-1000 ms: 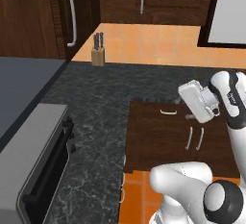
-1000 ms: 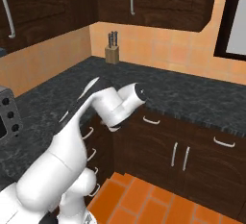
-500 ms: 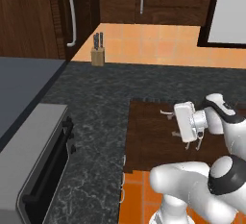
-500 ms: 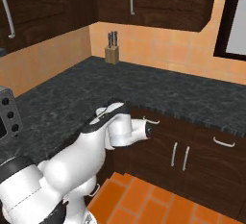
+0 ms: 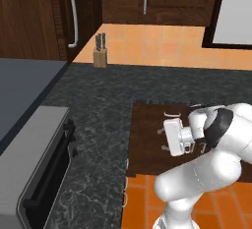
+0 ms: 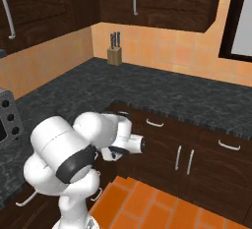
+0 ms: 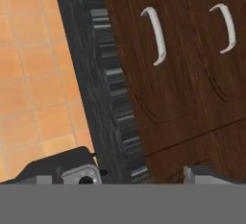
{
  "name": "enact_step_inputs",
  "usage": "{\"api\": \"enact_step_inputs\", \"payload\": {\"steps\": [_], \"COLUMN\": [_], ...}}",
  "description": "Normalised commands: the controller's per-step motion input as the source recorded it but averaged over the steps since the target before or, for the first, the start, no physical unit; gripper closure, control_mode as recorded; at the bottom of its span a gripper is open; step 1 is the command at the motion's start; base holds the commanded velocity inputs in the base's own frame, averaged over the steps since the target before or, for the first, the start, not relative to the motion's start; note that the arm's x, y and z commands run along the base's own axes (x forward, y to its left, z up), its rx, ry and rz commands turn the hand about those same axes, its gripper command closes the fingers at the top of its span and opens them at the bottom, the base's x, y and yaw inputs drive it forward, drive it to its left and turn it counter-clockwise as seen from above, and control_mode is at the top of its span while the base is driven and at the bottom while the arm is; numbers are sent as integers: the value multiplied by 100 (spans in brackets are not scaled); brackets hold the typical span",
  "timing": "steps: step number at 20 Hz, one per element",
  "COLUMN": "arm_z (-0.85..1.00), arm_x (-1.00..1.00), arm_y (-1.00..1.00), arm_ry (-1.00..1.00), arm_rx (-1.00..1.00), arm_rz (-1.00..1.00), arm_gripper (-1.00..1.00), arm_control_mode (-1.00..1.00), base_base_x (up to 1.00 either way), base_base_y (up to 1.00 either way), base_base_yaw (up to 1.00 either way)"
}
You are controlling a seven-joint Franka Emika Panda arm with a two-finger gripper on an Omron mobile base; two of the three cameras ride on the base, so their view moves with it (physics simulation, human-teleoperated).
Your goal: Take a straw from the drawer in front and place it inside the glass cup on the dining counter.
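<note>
Black speckled worktop [image 5: 103, 110] running around the corner, with a knife block [image 5: 100, 56] against the orange tiled wall at 12 o'clock. Below it, dark wood cabinet fronts over an orange tiled floor [image 6: 147, 208]. Gripper [image 5: 166, 138] low in front of the cabinets, at 3 o'clock from the oven [image 5: 44, 174], fingers spread wide and grasping nothing. Drawer [image 6: 156, 121] shut, its curved silver handle just under the worktop edge, at about 2 o'clock from the gripper [image 6: 141, 144]. Two handles [image 7: 156, 35] seen close from the hand. No telling where the straw lies.
</note>
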Motion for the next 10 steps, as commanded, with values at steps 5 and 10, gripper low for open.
{"api": "enact_step_inputs", "payload": {"steps": [5,10], "arm_z": [-49,-26], "arm_x": [48,24], "arm_y": [29,30], "arm_ry": [-6,-15], "arm_rx": [0,3], "arm_rz": [13,11], "arm_gripper": [-100,-100], "arm_control_mode": [-100,-100], "base_base_x": [0,0], "base_base_y": [0,0], "base_base_yaw": [0,0]}}
